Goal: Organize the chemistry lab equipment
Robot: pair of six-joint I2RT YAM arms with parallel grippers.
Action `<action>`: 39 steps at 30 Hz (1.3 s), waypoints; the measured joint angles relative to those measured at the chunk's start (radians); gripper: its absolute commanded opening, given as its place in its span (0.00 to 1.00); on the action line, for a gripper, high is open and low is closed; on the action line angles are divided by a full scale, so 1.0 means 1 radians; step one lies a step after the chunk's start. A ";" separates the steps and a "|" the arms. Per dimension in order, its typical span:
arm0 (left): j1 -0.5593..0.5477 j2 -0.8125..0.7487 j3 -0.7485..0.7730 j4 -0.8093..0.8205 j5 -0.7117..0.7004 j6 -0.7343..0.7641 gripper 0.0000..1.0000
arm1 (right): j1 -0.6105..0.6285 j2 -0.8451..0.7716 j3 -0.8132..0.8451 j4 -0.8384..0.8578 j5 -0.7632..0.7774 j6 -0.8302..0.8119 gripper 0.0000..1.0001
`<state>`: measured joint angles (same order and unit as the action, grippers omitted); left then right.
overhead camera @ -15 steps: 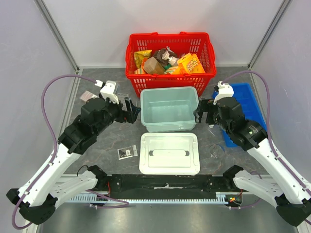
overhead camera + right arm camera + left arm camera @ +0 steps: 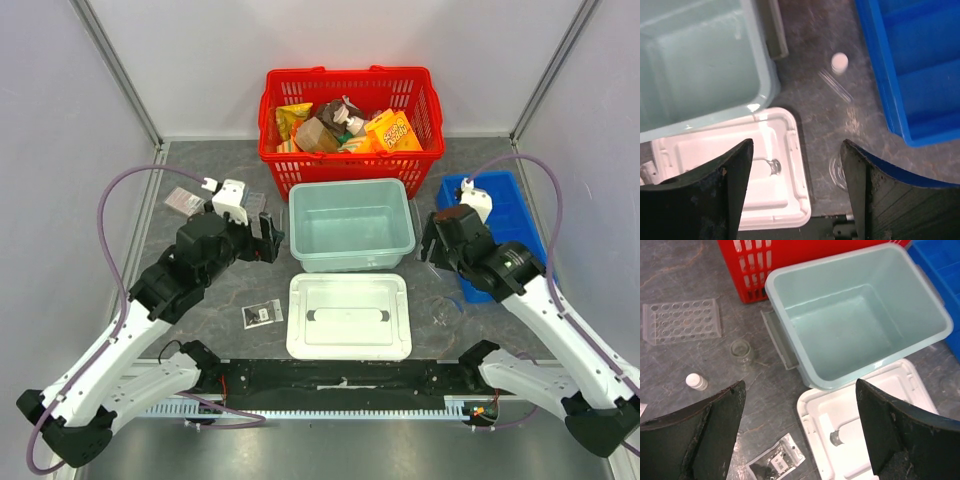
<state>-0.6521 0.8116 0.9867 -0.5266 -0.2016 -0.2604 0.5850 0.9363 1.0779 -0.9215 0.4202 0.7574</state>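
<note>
Left pincer [image 2: 800, 387] is spread wide with nothing in it, and right pincer [image 2: 796, 145] is released too, also empty. Change from half a second back: both arms have backed off the teal bin [image 2: 350, 262]. The left one has slid away from the bin's left edge, and the right one has pulled away from its right edge toward the blue tray [image 2: 920, 65]. The bin itself hasn't shifted. It sits open and empty in front of the red basket [image 2: 345, 165], with its white lid [image 2: 348, 340] flat on the table just in front of it. My read is that the bin is now placed and the arms are clearing off to start picking. No lab gear is sorted yet; it's all loose on the table. On the left side, the multi-well plate [image 2: 681, 320] sits near the basket, the small glass flask [image 2: 742, 351] is just beside the bin's left handle, a white vial [image 2: 696, 381] stands a bit nearer, and a clear packet [image 2: 776, 461] lies by the lid's left corner. On the right side, a second white vial [image 2: 839, 61] and a thin clear tube [image 2: 836, 86] lie between the bin and the blue tray. There's also a faint glass ring [image 2: 836, 172] by the lid's right edge, probably another flask, but I can't be sure. The flask is probably the closest pick for the left pincer.
</note>
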 measured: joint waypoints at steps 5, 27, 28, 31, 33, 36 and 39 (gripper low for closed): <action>0.000 -0.001 -0.060 0.006 -0.011 0.020 0.91 | 0.000 0.064 -0.069 -0.105 -0.002 0.117 0.56; 0.000 -0.075 -0.100 0.028 -0.033 0.058 0.90 | 0.000 0.072 -0.302 -0.228 0.026 0.242 0.48; 0.000 -0.075 -0.100 0.028 -0.033 0.058 0.90 | 0.000 0.073 -0.309 -0.221 0.025 0.242 0.47; 0.000 -0.075 -0.101 0.028 -0.032 0.060 0.90 | 0.000 0.073 -0.322 -0.201 0.023 0.241 0.46; 0.000 -0.075 -0.103 0.028 -0.032 0.060 0.90 | 0.000 0.073 -0.330 -0.187 0.023 0.241 0.45; 0.000 -0.074 -0.103 0.028 -0.032 0.061 0.90 | 0.000 0.075 -0.342 -0.173 0.024 0.239 0.40; 0.000 -0.072 -0.103 0.028 -0.032 0.061 0.89 | 0.000 0.075 -0.351 -0.164 0.026 0.238 0.36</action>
<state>-0.6521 0.7395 0.8833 -0.4984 -0.2340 -0.1997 0.5846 1.0115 0.7265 -1.0851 0.4458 0.9951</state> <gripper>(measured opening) 0.901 0.401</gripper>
